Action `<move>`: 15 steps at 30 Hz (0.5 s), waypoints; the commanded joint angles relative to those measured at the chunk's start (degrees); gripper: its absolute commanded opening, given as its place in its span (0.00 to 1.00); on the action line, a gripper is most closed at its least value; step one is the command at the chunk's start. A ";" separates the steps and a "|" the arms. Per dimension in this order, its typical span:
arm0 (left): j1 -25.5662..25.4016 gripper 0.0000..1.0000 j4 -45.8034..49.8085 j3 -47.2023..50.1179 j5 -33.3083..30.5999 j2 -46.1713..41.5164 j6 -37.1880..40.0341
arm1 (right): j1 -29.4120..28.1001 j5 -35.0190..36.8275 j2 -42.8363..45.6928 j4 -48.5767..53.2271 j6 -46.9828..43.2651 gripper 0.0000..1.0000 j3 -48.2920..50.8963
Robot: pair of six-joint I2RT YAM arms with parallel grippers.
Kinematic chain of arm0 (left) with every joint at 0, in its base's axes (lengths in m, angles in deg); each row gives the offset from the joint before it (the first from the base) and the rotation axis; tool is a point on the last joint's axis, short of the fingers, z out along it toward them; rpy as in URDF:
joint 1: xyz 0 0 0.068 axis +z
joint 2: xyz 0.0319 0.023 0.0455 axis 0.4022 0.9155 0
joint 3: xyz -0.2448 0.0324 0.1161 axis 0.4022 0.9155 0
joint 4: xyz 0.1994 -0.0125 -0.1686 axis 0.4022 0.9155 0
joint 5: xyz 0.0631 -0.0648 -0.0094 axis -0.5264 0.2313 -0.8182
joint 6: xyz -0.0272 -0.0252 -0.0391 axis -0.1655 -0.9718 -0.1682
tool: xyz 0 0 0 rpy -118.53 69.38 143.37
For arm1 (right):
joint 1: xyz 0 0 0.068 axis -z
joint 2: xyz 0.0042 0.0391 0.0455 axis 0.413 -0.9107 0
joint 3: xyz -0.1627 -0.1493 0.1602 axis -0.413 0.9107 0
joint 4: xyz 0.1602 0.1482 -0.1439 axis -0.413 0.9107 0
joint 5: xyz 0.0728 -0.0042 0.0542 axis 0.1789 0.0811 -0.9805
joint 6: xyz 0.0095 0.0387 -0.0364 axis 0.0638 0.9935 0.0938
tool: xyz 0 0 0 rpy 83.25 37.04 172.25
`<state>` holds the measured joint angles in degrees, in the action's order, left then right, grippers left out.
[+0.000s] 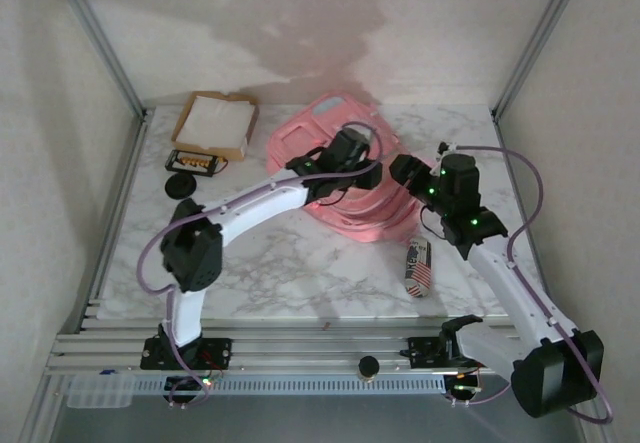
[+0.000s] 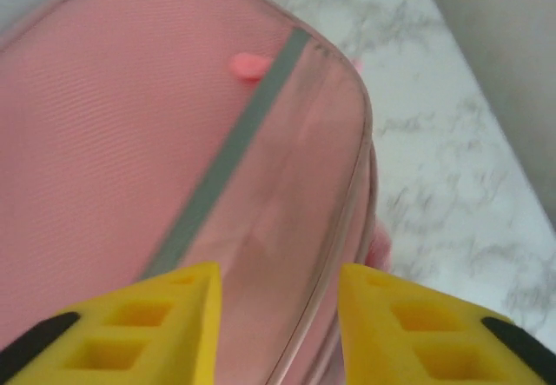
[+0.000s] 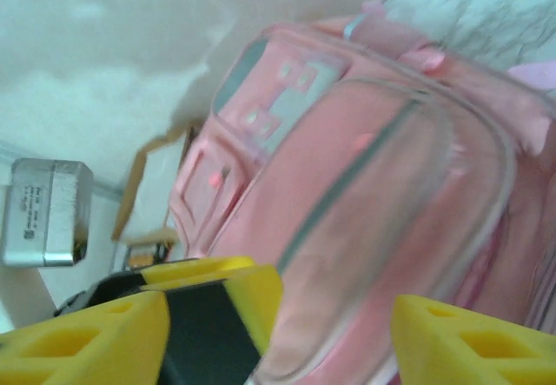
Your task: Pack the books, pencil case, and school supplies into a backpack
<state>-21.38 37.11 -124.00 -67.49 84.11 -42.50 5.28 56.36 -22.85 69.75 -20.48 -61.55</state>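
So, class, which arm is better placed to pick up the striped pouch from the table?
Likely the right: the striped pouch lies beside the right arm, while the left fingers hover open over the backpack, farther off.

The backpack (image 1: 335, 115) is pink with a grey stripe. Beside it lies a red, white and blue flag pencil case (image 1: 418, 268) — on a white, grey-veined marble table (image 1: 300, 263).
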 commanded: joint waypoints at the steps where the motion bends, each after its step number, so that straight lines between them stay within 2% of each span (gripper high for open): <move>1: 5.69 0.51 -10.76 11.22 4.33 -14.72 -6.55 | -6.12 3.96 -2.79 11.93 -2.51 0.64 -2.30; 5: 11.93 0.59 -12.53 24.13 0.93 -26.02 -8.77 | -19.37 10.66 -10.52 13.27 0.69 0.58 -6.57; 9: 16.85 0.60 -13.79 33.91 -0.80 -32.67 -10.60 | -30.11 16.03 -21.03 10.58 4.31 0.56 -10.76; 11: 18.71 0.61 -14.61 38.01 -1.18 -34.99 -11.67 | -32.99 18.96 -26.47 9.41 5.30 0.56 -13.81; 15: 20.74 0.61 -18.11 45.19 -2.11 -38.92 -14.24 | -33.91 19.55 -36.95 8.59 6.65 0.51 -20.48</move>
<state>-1.52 21.92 -82.43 -68.30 47.02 -53.84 -28.53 71.05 -56.01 78.82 -16.11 -77.97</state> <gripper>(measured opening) 0.605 0.527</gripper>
